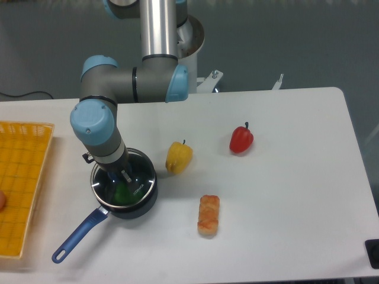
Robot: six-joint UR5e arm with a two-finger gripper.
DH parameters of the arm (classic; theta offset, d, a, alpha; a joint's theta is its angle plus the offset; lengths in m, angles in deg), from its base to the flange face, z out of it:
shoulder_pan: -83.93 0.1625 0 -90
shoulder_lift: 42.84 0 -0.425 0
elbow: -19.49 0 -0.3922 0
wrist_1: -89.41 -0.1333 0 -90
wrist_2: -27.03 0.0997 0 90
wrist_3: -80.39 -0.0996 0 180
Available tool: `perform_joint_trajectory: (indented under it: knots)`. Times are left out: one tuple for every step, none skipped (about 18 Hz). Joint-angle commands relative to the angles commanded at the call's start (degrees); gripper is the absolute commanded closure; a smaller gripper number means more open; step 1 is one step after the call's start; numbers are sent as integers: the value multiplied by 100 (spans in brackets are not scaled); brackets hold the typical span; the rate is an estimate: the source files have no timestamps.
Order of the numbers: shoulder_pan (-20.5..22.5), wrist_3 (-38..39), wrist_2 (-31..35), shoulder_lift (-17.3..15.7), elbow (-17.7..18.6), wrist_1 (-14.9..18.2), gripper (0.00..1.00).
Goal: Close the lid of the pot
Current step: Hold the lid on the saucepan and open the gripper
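Lid (137, 183) sits over pot (141, 204), directly beneath the claw (120, 176)

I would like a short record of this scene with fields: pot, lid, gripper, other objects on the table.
pot: dark saucepan with a blue handle, near the left front of the white table; something green shows inside
lid: glass disc with a silver rim, over the pot's mouth, under the gripper
gripper: above the lid's centre; it is partly open
other objects: yellow pepper, red pepper, piece of bread, orange basket at the left edge
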Motion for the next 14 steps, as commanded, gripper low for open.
perform_joint_trajectory:
  knots:
    - [0,9,0,9,0,0,59]
    - [-9,9,9,17,0,-9,59]
    - [-9,9,9,18,0,-17,59]
    - [-9,9,17,26,0,-18,59]
    - [-9,9,18,26,0,-18,59]
    - [-9,17,18,35,0,-18,59]
    - [-9,18,18,44,-9,-26,59]
    - [-9,18,18,44,-9,-26,59]
    - [-9,26,18,53,-9,-26,59]
    - [-9,26,18,61,-17,-26,59]
    - [-9,26,18,62,-18,-26,59]
    - [-9,35,18,62,-18,-26,59]
    - [-9,35,18,70,-26,-35,59]
    - [-9,35,18,79,-35,-35,59]
